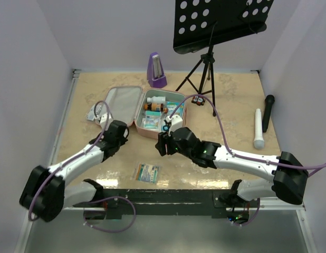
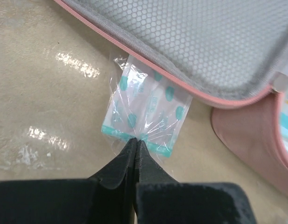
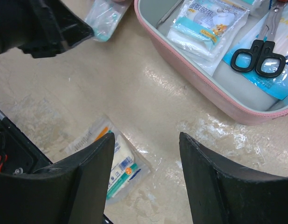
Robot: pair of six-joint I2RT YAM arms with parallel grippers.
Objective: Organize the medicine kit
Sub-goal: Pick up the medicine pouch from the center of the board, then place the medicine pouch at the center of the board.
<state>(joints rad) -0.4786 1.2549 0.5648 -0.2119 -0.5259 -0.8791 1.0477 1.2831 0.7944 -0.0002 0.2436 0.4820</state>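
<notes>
Medicine kit [image 1: 121, 105] lies open on bench [image 1: 242, 95], centre-back. Pink shell, grey-lined lid flat to the L, base tray to the R holding bottles, packets and black-handled scissors [image 3: 258, 58]. L gripper [image 2: 136, 140] is low at the lid's near edge, jaws clenched tight on the clear wrapper edge of a teal-dotted packet [image 2: 144, 109]. That packet lies flat on bench w/ its far end tucked under the lid's pink rim. R gripper [image 3: 146, 137] hovers over bench just in front of the base tray's near wall, jaws spread wide, released. Partly behind one of its fingers in the wrist view, a flat packet w/ blue-orange print [image 3: 118, 168] lies on bench, apart from kit; top view puts it nearer the arm bases. Clear bag [image 1: 97, 113] sits beside lid's L side, contents can't tell. Behind kit: purple metronome [image 1: 156, 71] upright, music stand [image 1: 221, 21] on tripod to its R. Far R of bench: white cylinder [image 1: 259, 129] and black mic [image 1: 268, 110] lying close side by side; touching or not, can't tell.
</notes>
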